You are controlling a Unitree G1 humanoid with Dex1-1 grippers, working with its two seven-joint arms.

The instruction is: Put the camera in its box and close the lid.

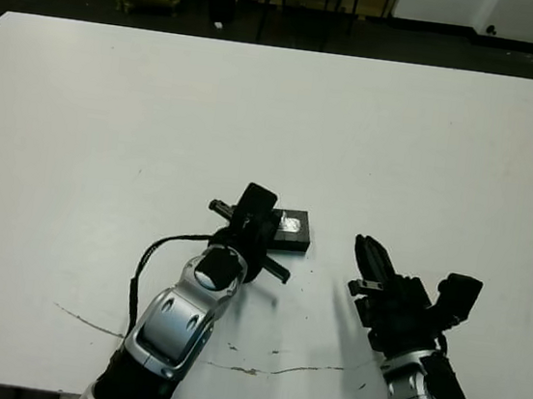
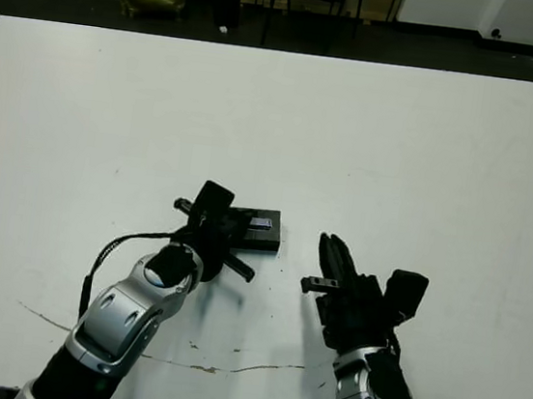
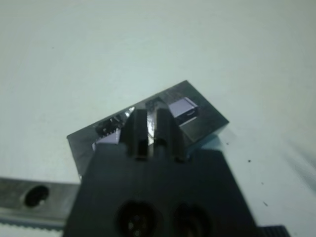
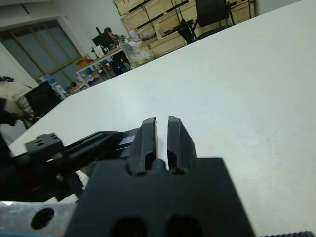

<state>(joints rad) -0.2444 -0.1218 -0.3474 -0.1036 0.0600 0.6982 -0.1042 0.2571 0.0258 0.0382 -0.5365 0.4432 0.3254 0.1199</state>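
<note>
Table (image 1: 277, 113): you have a white top filling most of the head view, bare across the upper half; thin brown cracks or scratches run along the lower centre of the frame.

Left arm (image 1: 173, 324): it rises from the lower left of the frame, silver shell and black cable, and ends just left of centre.

Right arm (image 1: 424, 384): it sits in the lower right of the frame, on its own, well apart from the black case.

Left gripper (image 3: 148, 121): your wrist view shows the two fingers drawn close together, only a thin slit between them, nothing clamped. Their tips sit right over the lid's top face; you cannot tell from these views whether they press on it.

Right gripper (image 4: 162, 136): fingers nearly together with a narrow gap, empty, pointing up the frame over bare table.

Lid (image 3: 197, 118): flat black cover with a glossy silvery-purple patch, lying level just right of the left gripper in the head view, at the frame's centre.

Box (image 1: 295, 242): only a low black side shows under the lid; the lid sits on it, edges lined up.

Camera: you cannot see it in any view.
</note>
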